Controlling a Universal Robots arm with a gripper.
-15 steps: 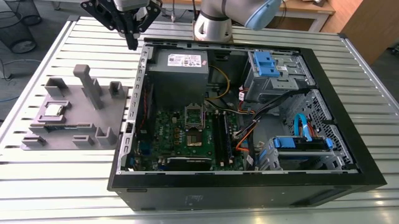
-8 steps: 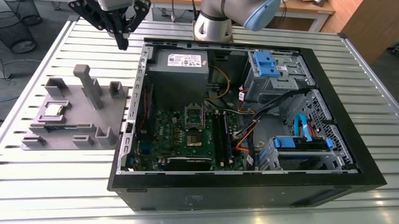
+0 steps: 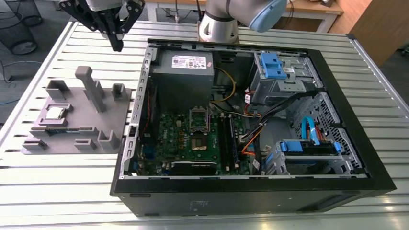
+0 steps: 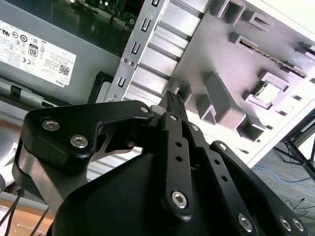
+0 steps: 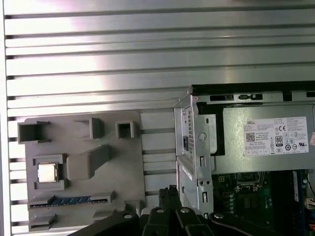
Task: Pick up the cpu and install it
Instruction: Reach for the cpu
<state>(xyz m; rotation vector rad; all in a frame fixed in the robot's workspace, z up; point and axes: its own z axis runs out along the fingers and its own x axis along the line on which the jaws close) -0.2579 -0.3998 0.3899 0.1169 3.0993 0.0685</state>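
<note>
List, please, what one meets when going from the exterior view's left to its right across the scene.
cpu → grey tray's tall post → gripper → socket frame → upper blue drive holder → lower blue drive holder

Looked like a robotics lab or workshop: a robot arm base (image 3: 217, 28) stood on a slatted aluminium table (image 3: 64, 191), beside an open desktop computer case (image 3: 357, 182) and a grey parts fixture (image 3: 121, 110). Wooden desks (image 3: 313, 7), a wire mesh bin (image 3: 19, 33) and a loose floor cable (image 4: 278, 173) sat around it.
</note>
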